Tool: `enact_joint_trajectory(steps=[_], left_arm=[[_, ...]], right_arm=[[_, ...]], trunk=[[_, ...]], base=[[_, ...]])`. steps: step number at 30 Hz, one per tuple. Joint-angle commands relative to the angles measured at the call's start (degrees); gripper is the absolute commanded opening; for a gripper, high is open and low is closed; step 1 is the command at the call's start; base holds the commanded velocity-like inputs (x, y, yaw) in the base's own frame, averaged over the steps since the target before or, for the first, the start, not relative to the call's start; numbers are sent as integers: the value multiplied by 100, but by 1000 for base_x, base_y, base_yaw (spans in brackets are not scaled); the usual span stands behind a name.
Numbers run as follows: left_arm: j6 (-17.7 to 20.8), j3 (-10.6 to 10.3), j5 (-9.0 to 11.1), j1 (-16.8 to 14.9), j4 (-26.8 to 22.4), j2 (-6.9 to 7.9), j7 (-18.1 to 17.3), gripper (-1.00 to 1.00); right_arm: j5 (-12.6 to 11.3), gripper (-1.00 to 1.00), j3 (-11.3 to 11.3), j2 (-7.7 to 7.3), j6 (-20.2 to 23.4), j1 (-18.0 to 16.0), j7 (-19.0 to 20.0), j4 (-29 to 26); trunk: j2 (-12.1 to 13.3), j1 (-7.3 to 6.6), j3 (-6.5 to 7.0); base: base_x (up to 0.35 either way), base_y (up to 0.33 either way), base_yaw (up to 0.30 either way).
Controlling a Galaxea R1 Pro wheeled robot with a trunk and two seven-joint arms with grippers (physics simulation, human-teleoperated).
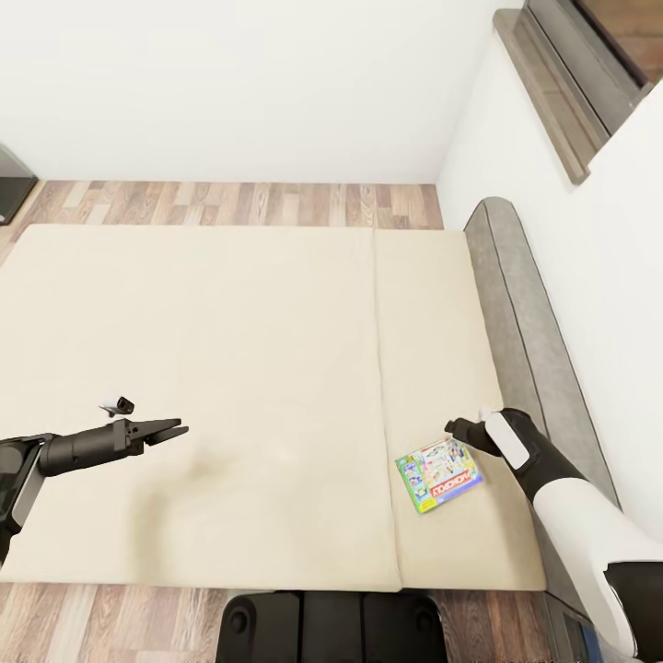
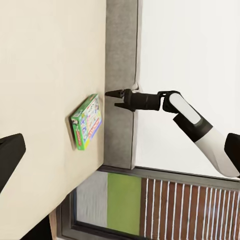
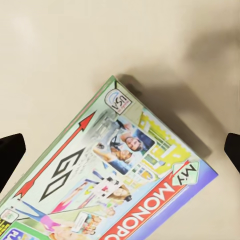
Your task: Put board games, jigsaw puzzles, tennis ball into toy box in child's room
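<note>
One board game (image 1: 440,474), a flat white-green-blue My Monopoly box with a red stripe, lies flat on the bed's (image 1: 230,350) beige mattress near the headboard end. The board game (image 3: 125,190) lies close under my right gripper (image 3: 121,150), whose fingers are spread wide on either side of it, touching nothing. In the head view my right gripper (image 1: 453,426) hangs just over the box's far corner. My left gripper (image 1: 175,429) hovers open and empty over the middle of the mattress, far from the box. The left wrist view shows the board game (image 2: 87,121) and my right gripper (image 2: 114,98) beside it.
The low grey headboard (image 1: 516,304) runs along the mattress on the right, against a white wall with a grey-framed window (image 1: 562,74). Wood-plank floor (image 1: 230,203) lies beyond the bed. A dark cabinet corner (image 1: 11,180) stands at far left. My base (image 1: 331,626) touches the bed's near edge.
</note>
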Motion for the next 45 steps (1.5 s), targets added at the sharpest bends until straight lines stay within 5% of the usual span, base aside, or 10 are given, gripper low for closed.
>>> enact_joint_trajectory(steps=[1,16,27,45], left_arm=[[61,-1,-3,-2,-1,2,-23,100],[331,5,6,-80,-241,-35,-23,100],[647,-21,213,-917,-1026,-143,-23,100],[644,-62,279,-968,-1074,-139,-23,100]], right_arm=[[-60,100,40,-8,10,-2,-53,-8],[-47,100,40,-23,12,-12,-61,-11],[-45,100,40,-16,17,-9,-62,-8],[-35,100,31,-47,22,-70,4,-60]], trunk=[[-9,3,-16],[-9,3,-157],[-9,3,-261],[-9,3,-431]], base=[[0,0,0],[0,0,0],[0,0,0],[0,0,0]])
